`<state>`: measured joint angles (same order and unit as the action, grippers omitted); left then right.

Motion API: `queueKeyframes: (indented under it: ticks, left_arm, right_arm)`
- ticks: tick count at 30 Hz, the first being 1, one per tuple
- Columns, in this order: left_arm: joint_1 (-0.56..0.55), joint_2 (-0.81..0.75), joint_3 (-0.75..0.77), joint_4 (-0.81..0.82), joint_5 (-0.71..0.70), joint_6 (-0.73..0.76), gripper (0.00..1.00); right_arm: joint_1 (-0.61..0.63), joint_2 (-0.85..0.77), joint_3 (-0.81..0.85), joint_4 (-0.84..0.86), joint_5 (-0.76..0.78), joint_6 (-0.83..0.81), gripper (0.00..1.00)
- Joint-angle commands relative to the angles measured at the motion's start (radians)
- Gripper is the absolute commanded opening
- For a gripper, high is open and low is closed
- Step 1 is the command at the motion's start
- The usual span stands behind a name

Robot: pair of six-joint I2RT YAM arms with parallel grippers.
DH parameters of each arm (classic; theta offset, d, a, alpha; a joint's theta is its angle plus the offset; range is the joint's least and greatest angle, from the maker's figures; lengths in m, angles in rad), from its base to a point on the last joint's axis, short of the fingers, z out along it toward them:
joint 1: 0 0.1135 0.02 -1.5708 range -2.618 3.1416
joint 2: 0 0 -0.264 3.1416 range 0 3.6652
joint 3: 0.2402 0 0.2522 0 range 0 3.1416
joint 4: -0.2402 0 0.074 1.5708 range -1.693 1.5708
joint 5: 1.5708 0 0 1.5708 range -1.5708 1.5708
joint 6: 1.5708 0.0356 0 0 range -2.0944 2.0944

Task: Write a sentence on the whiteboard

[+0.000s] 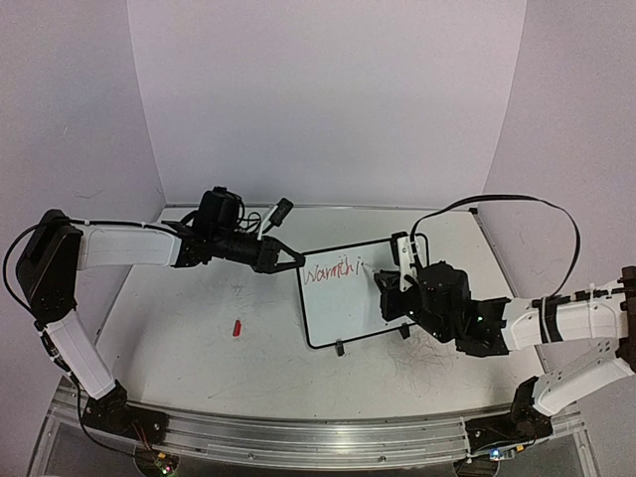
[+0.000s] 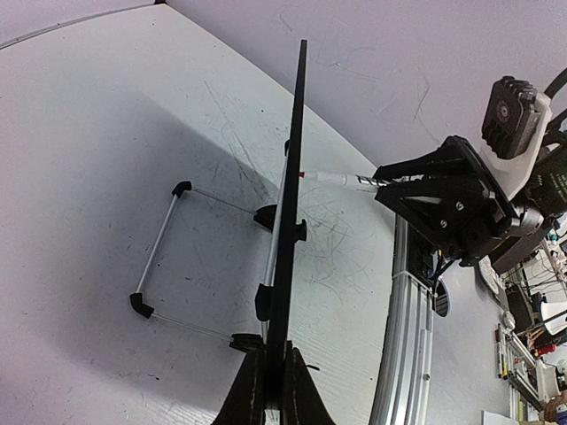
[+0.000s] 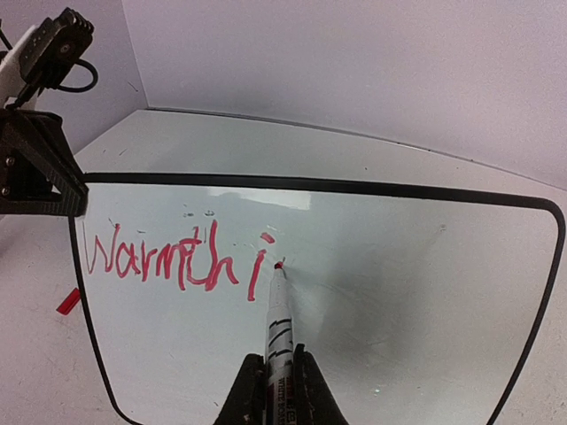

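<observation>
The whiteboard [image 1: 348, 308] stands tilted on its black feet at mid-table. Red writing [image 1: 331, 270] on its top line reads "Warmth i" in the right wrist view [image 3: 168, 261]. My left gripper [image 1: 288, 260] is shut on the board's left edge; the left wrist view shows the board edge-on [image 2: 288, 204] between its jaws [image 2: 275, 390]. My right gripper [image 3: 280, 390] is shut on a white marker [image 3: 282, 319]. The marker's red tip touches the board [image 3: 399, 283] just right of the "i". The marker [image 2: 341, 180] and right gripper [image 2: 383, 181] also show in the left wrist view.
A small red marker cap [image 1: 237, 327] lies on the table left of the board; it also shows in the right wrist view [image 3: 66, 302]. A wire stand [image 2: 159, 257] props the board from behind. An aluminium rail [image 1: 298, 437] runs along the near edge. White walls enclose the table.
</observation>
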<state>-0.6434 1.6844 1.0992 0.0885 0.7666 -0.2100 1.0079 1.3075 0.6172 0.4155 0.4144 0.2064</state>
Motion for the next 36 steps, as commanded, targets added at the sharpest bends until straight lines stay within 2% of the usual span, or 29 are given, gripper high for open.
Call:
queueKeyframes:
  ticks: [1, 36]
  left_arm:
    - [0.002, -0.048, 0.010, 0.026, 0.025, -0.009, 0.00]
    - [0.002, -0.050, 0.011, 0.025, 0.030, -0.011, 0.00]
  right_arm:
    - [0.009, -0.010, -0.006, -0.029, -0.001, 0.032, 0.00]
    - [0.013, -0.007, 0.041, 0.019, 0.053, 0.011, 0.00]
